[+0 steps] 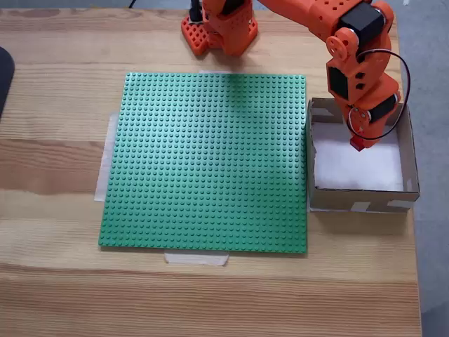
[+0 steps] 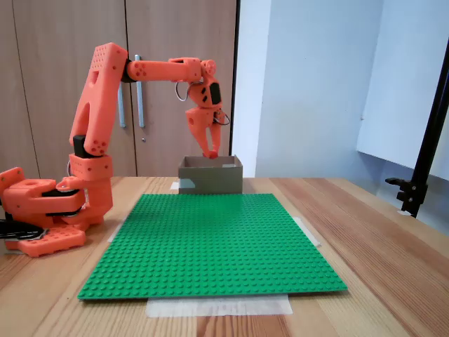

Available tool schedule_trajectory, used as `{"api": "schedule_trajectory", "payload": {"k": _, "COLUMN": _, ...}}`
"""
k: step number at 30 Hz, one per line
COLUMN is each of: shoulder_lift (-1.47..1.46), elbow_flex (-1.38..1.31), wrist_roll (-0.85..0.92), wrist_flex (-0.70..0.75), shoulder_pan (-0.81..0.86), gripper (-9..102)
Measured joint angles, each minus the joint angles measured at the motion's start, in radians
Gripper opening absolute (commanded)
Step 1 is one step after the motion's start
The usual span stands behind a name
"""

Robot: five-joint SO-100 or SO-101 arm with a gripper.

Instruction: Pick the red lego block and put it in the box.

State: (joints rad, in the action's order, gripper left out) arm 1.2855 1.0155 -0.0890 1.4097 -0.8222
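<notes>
Pinching the red lego block [image 1: 358,144], the jaws [image 1: 358,140] hang over the box [image 1: 312,158] in a fixed view, white floor beneath; green baseplate [image 1: 210,161] on the counter [image 1: 56,175] lies left of them. In a fixed view, jaws [image 2: 211,152] point down just above the box [image 2: 210,177]; block between their tips.

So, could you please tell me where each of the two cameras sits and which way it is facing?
A fixed view: high above the table, looking down at the large green studded baseplate; the orange arm reaches in from the top edge.
A fixed view: low at the table's near edge, facing the wooden cabinet doors; the whole arm shows.
Shared: the hand holding the small red lego block over the shallow brown cardboard box.
</notes>
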Motion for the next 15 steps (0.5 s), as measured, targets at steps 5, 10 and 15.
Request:
{"api": "schedule_trajectory", "payload": {"k": 5, "shoulder_lift": 0.000, "elbow_flex": 0.000, "wrist_roll": 0.000, "wrist_flex": 0.012, "shoulder_pan": 0.000, "gripper": 8}}
{"api": "schedule_trajectory", "payload": {"k": 10, "shoulder_lift": 0.000, "elbow_flex": 0.000, "wrist_roll": -0.021, "wrist_flex": 0.028, "shoulder_pan": -0.009, "gripper": 10}}
{"api": "schedule_trajectory", "payload": {"k": 15, "shoulder_lift": 0.000, "elbow_flex": 0.000, "wrist_roll": -0.023, "wrist_flex": 0.034, "shoulder_pan": -0.009, "gripper": 13}}
